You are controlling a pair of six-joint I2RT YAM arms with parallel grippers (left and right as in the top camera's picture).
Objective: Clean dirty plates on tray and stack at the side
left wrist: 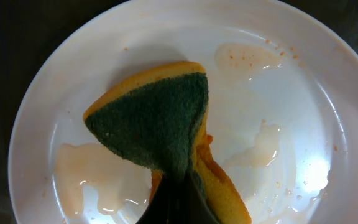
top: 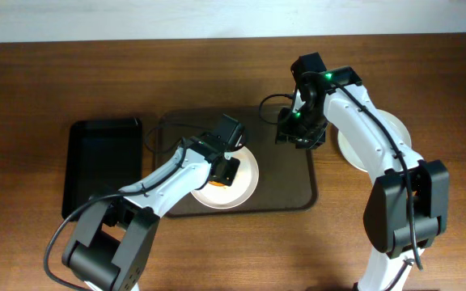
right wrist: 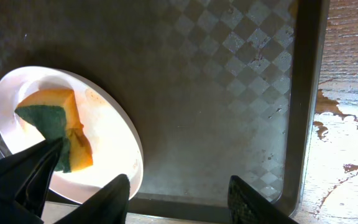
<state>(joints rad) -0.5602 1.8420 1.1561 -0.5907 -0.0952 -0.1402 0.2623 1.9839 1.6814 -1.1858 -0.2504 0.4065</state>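
One white plate (top: 247, 183) lies on the dark brown tray (top: 291, 194), left of its middle. My left gripper (top: 226, 170) is shut on a yellow sponge with a green scouring face (left wrist: 154, 118) and presses it on this plate (left wrist: 303, 93), which carries watery orange smears. My right gripper (top: 300, 134) hovers open and empty over the tray's bare right part (right wrist: 229, 93); its fingers (right wrist: 182, 202) frame the tray's rim. The plate (right wrist: 110, 146) and sponge (right wrist: 55, 121) show at the left of the right wrist view. A white plate lies on the table right of the tray, partly hidden by my right arm.
A smaller black tray (top: 103, 162) sits on the table left of the brown tray. The wooden table beside the tray's right rim shows pale wet patches (right wrist: 347, 155). A black cable (top: 269, 105) loops over the tray's back edge.
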